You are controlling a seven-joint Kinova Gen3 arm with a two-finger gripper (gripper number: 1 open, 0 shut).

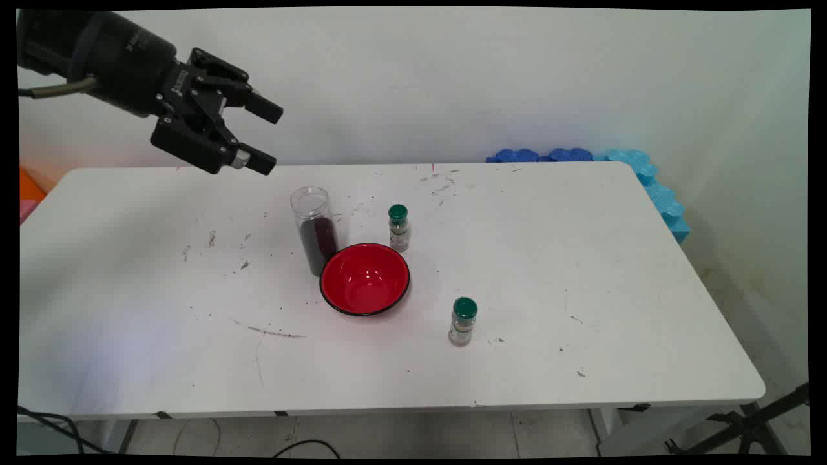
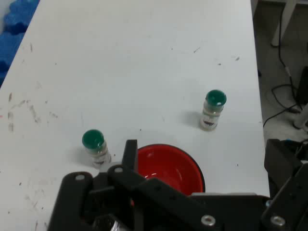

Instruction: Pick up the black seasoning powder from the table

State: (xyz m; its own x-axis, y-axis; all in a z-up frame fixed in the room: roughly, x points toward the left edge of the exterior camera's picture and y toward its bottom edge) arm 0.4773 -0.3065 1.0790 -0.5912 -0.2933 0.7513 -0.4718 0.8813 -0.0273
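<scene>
Hovering with fingers apart above the white table's (image 1: pixel 581 258) far-left area, the black two-finger gripper (image 1: pixel 261 135) stood up-left of the upright clear plastic jar of dark grains (image 1: pixel 314 229).

- The pincer (image 1: pixel 258 139) is held above the table (image 1: pixel 581 271), over its far left part, with nothing between its fingers.
- A jar (image 1: pixel 314 229) is placed nearest, below and right of the pincer.
- A bowl (image 1: pixel 365 279) is set just beyond the jar, nearer the table's front.
- One bottle (image 1: pixel 398 227) is found behind the bowl; another bottle (image 1: pixel 462 321) stands farthest from the pincer.
</scene>
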